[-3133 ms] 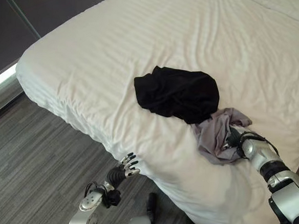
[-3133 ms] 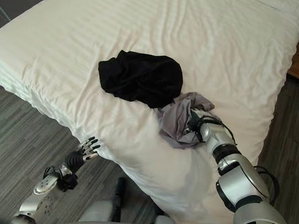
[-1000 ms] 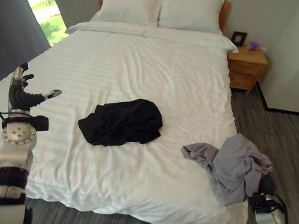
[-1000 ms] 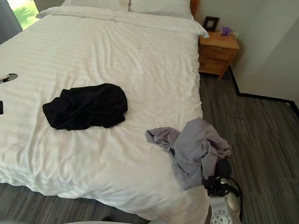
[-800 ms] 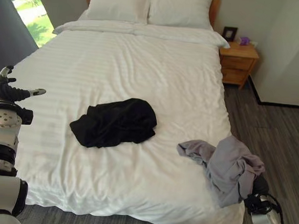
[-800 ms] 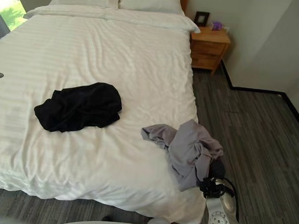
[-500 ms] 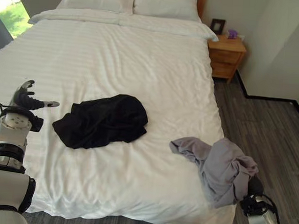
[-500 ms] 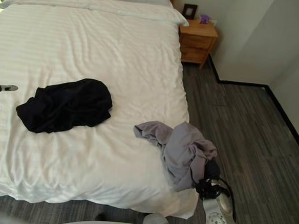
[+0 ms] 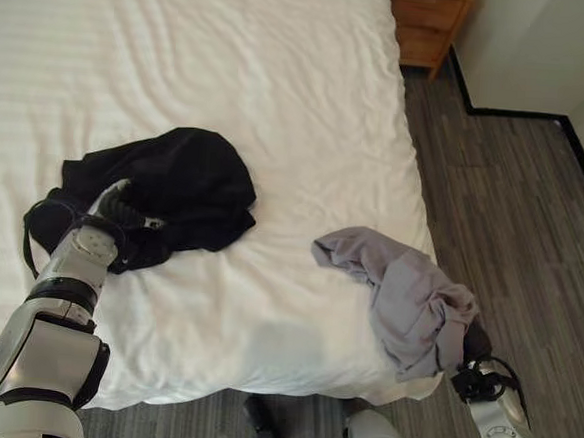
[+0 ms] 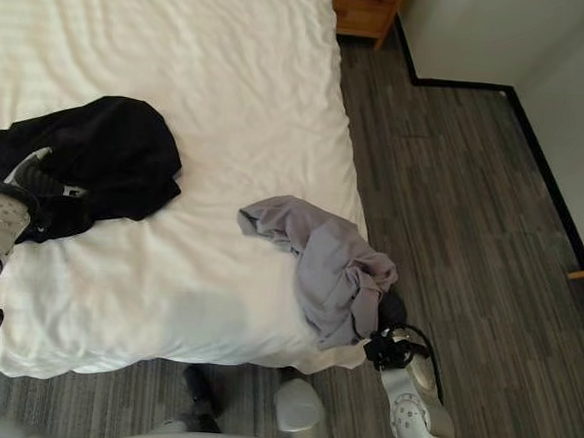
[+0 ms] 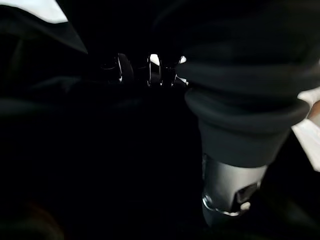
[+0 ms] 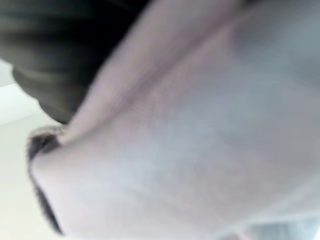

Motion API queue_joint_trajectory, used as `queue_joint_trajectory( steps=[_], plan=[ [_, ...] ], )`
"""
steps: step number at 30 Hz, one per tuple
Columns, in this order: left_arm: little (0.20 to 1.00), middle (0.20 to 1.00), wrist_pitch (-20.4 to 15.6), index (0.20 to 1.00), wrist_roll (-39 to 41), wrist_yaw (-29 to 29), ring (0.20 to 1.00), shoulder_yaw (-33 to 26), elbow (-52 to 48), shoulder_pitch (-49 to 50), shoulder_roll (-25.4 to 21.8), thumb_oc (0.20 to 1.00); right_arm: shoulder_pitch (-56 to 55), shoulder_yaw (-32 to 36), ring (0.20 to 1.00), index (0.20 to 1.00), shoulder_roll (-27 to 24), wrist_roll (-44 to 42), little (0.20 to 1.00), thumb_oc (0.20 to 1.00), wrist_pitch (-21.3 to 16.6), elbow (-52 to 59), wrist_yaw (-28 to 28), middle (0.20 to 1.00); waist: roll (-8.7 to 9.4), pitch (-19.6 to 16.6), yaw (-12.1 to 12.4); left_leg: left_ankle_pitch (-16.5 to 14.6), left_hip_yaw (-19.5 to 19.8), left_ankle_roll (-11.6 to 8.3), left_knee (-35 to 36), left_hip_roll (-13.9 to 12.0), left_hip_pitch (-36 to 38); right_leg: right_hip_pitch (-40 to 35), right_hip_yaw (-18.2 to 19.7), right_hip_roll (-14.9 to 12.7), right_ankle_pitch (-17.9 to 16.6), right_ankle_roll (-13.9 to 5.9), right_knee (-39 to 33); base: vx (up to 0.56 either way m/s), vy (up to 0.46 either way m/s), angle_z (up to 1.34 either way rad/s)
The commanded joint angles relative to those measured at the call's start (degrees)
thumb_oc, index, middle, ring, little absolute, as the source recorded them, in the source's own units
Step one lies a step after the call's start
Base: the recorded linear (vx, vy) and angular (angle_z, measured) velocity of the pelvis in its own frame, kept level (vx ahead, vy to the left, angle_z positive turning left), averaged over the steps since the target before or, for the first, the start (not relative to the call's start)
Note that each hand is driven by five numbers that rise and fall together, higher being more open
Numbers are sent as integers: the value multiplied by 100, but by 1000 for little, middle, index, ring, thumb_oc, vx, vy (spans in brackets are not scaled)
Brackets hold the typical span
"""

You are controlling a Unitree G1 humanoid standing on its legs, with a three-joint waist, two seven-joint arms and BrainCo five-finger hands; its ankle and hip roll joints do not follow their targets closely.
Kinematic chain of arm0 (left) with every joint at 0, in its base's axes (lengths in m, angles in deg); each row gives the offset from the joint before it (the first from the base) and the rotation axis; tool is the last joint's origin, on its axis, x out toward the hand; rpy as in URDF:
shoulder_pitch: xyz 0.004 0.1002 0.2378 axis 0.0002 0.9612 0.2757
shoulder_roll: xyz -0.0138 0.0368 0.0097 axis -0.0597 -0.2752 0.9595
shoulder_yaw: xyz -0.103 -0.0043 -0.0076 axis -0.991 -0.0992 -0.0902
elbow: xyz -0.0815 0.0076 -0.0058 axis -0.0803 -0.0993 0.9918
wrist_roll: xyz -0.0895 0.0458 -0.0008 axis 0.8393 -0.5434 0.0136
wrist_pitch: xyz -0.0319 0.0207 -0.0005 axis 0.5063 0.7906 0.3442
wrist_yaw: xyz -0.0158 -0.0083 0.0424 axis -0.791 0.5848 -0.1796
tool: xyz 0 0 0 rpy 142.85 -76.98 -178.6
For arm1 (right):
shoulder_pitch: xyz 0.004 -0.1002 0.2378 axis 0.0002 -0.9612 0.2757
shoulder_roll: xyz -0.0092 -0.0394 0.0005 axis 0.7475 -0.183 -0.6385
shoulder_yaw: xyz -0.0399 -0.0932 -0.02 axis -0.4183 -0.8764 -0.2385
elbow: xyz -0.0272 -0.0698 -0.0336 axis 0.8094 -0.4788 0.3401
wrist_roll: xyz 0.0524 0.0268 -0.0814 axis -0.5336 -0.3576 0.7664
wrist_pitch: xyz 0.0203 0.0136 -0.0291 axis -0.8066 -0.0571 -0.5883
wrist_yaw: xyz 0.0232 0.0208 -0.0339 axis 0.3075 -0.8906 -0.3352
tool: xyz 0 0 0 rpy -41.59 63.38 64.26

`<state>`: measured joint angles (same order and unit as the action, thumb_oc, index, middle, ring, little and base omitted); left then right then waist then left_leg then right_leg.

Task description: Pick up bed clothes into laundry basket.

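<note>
left hand (image 9: pixel 122 207): has moved across onto the black garment (image 9: pixel 189 187) mid-bed (image 9: pixel 310 100); fingers buried in cloth, grip unreadable.
right hand (image 9: pixel 476 344): at the bed's foot corner under the grey garment (image 9: pixel 411 303); grip hidden, cloth half off the edge.
status: both garments reached, neither binned.

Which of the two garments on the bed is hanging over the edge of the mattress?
The grey garment, draped over the bed's corner at the right hand. The black garment lies fully on the bed.
</note>
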<state>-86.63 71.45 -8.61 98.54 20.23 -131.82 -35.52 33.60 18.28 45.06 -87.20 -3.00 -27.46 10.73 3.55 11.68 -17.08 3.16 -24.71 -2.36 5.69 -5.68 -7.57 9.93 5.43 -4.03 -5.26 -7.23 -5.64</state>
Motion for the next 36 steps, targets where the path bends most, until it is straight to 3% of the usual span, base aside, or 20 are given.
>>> queue_joint_trajectory(
  steps=[1, 5, 6, 7, 8, 9, 11, 12, 14, 17, 18, 24, 25, 28, 31, 32, 36],
  plan=[
    [1000, 1000, 191, 1000, -996, 16, 1000, 121, 348, -216, 92, 1000, 129, 257, 200, 200, -68, -234, 200, 200, -179, 320, -235, 200, -138, -20, 161, -259, -319, -802, -69, -727, 946, 614, -294, -250, -661, -615, 64, 125, 44, -13],
    [1000, 1000, 290, 1000, -1590, -57, 1000, 255, 522, 82, 286, 1000, 74, 248, 200, 200, -92, -230, 200, 200, -166, 308, -270, 200, -129, -54, 144, -283, -376, -812, -69, -735, 987, 615, -272, -240, -644, -610, 64, 49, 16, -10],
    [896, 896, 308, 896, -1738, -123, 896, 287, 574, 178, 355, 896, 55, 245, 200, 200, -95, -229, 200, 200, -162, 310, -286, 200, -126, -75, 139, -297, -393, -813, -69, -738, 1003, 610, -267, -242, -636, -612, 64, 32, 4, -6],
    [576, 576, 322, 576, -1906, -158, 576, 334, 631, 288, 419, 576, 43, 228, 200, 200, -101, -205, 200, 200, -145, 267, -314, 200, -128, -100, 130, -309, -406, -813, -69, -739, 1028, 601, -262, -240, -621, -614, 64, 41, 7, -5],
    [200, 200, 327, 200, -1951, -218, 200, 294, 590, 416, 493, 200, 11, 209, 200, 200, -128, -178, 200, 200, -136, 252, -345, 200, -140, -144, 134, -341, -424, -811, -69, -739, 1066, 583, -269, -246, -608, -619, 64, -36, -51, -4],
    [200, 200, 331, 200, -1950, -199, 200, 266, 580, 464, 509, 200, 17, 194, 200, 200, -139, -174, 200, 200, -140, 262, -355, 200, -95, -157, 124, -192, -473, -786, -69, -729, 1011, 643, -263, -247, -713, -561, 64, -48, -47, -4],
    [200, 200, 317, 200, -1907, -200, 200, 247, 568, 501, 531, 200, 18, 181, 200, 200, -151, -179, 200, 200, -144, 268, -368, 200, -160, -171, 134, -348, -404, -810, -69, -733, 1081, 567, -287, -247, -598, -612, 64, -1, 2, -2],
    [200, 200, 307, 200, -1757, -208, 200, 153, 522, 523, 530, 200, 30, 173, 200, 200, -160, -192, 200, 200, -145, 295, -382, 200, -115, -174, 142, -203, -435, -783, -69, -725, 1020, 619, -288, -253, -702, -550, 64, -9, -9, -5],
    [200, 200, 275, 200, -1537, -172, 200, 29, 424, 533, 556, 200, 22, 155, 200, 200, -170, -198, 200, 200, -145, 319, -386, 200, -126, -191, 159, -199, -384, -780, -69, -726, 1004, 596, -328, -260, -689, -535, 64, -42, -33, -2],
    [200, 200, 97, 200, -91, -185, 200, -550, 93, 603, 663, 200, 4, 190, 200, 200, -155, -201, 200, 200, -158, 321, -369, 200, -145, -186, 190, -176, -229, -772, -69, -743, 942, 544, -445, -297, -650, -501, 64, -31, -26, 9],
    [200, 200, -96, 200, 1067, -214, 200, -876, -268, 583, 837, 200, 9, 227, 200, 200, -102, -180, 200, 200, -184, 284, -310, 200, -158, -163, 219, -164, -104, -769, -69, -741, 878, 497, -549, -337, -630, -480, 64, -49, -31, 26],
    [200, 200, -351, 200, 2493, -195, 200, -1102, -1223, 721, 1169, 200, 44, 277, 200, 200, -39, -116, 200, 200, -201, 295, -199, 200, -158, -143, 272, -160, 75, -753, -69, -732, 827, 378, -694, -387, -599, -452, 64, -18, 5, 33],
    [200, 200, -529, 200, 3753, -351, 200, -1180, -2111, 1046, 1552, 200, 134, 271, 200, 200, 12, -16, 200, 200, -191, 252, -109, 200, -162, -159, 326, -183, 135, -737, -69, -726, 869, 270, -744, -424, -563, -430, 64, 9, 34, 13],
    [200, 200, -584, 200, 4204, -448, 200, -1134, -2667, 1303, 1684, 200, 176, 287, 200, 200, 14, 51, 200, 200, -188, 227, -64, 200, -161, -194, 355, -210, 151, -725, -69, -710, 921, 189, -764, -433, -542, -421, 64, 26, 36, 11],
    [200, 200, -659, 200, 5150, -702, 200, -1124, -3495, 1628, 1960, 200, 227, 314, 200, 200, 45, 102, 200, 200, -160, 136, -44, 200, -177, -278, 386, -255, 154, -708, -69, -685, 1025, 60, -781, -458, -501, -413, 64, 46, 41, 4],
    [200, 200, -699, 200, 5838, -818, 200, -1133, -4059, 1853, 2310, 200, 273, 286, 200, 200, 89, 158, 200, 200, -156, 37, 18, 200, -182, -355, 407, -286, 187, -694, -69, -664, 1091, -43, -797, -480, -471, -409, 64, 73, 39, 2],
    [200, 200, -822, 200, 6552, -984, 200, -1025, -5076, 2148, 2733, 200, 340, 305, 200, 200, 136, 256, 200, 200, -179, -3, 124, 200, -190, -499, 449, -321, 279, -662, -69, -631, 1178, -226, -838, -514, -403, -386, 64, 51, 16, 5]
  ],
)
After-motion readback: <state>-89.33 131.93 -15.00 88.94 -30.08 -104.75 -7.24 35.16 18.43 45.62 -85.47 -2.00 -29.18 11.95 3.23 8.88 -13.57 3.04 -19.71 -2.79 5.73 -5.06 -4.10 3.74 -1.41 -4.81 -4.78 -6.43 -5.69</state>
